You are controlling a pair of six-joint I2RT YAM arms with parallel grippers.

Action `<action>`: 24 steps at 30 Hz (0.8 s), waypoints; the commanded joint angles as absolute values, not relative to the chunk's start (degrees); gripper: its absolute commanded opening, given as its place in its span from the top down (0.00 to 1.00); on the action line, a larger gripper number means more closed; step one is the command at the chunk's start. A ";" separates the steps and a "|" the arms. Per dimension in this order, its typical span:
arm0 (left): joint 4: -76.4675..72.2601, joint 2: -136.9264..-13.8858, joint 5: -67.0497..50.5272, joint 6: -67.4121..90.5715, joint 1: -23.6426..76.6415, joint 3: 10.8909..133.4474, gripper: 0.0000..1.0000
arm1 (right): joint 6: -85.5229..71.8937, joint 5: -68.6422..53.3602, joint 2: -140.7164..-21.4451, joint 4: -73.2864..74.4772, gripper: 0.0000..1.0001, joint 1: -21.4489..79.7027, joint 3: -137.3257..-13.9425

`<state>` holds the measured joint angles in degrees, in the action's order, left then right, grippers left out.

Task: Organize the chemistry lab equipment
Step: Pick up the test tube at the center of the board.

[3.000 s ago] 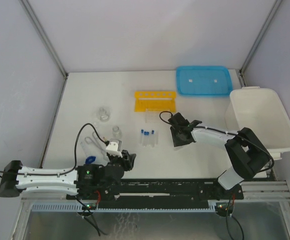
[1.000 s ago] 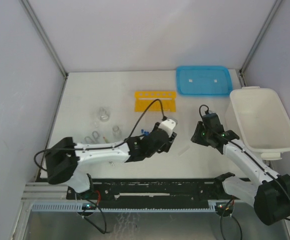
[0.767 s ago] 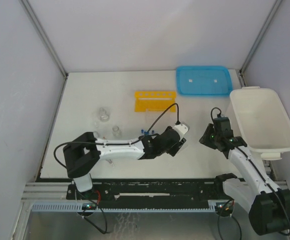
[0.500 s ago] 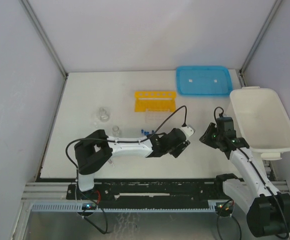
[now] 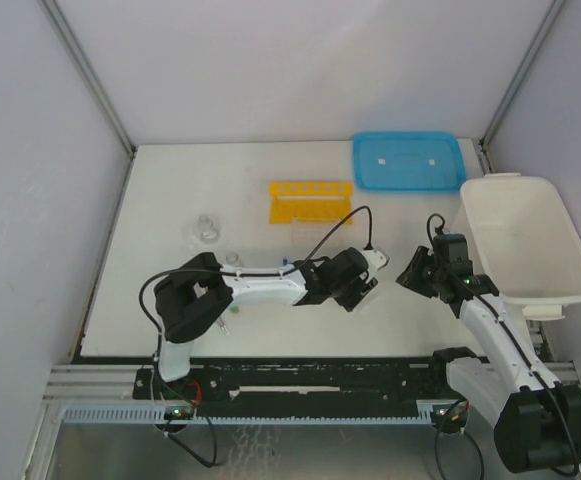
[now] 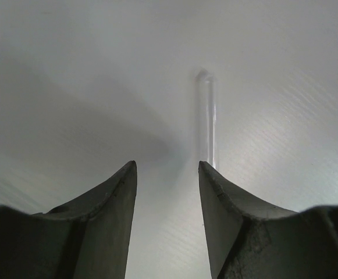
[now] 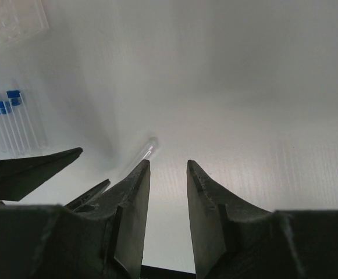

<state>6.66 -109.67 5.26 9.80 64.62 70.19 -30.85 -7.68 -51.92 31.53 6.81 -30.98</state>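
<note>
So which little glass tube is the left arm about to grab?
Find the yellow rack in the middle of the table, then look toward the near edge to the left end effector. A clear tube lies flat on the table by its fingertips. Unlike the tubes lying together further left, it is alone and shows no blue cap.

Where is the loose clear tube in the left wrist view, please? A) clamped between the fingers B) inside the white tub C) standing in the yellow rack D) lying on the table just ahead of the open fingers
D: the clear tube lies flat on the table just beyond the open left gripper, untouched.
</note>
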 commanded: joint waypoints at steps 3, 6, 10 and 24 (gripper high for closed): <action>5.39 -111.52 1.13 9.11 64.64 73.76 0.50 | -30.04 -7.68 -51.48 29.09 0.69 6.59 -31.31; 5.19 -111.32 1.19 9.26 64.68 73.57 0.50 | -29.92 -7.95 -51.75 28.93 0.69 6.64 -31.35; 5.26 -111.76 1.49 9.23 64.68 73.56 0.50 | -30.06 -8.15 -51.64 28.69 0.69 6.65 -31.12; 4.91 -112.33 0.00 9.77 64.64 74.25 0.51 | -29.93 -8.25 -51.41 28.73 0.69 6.60 -30.98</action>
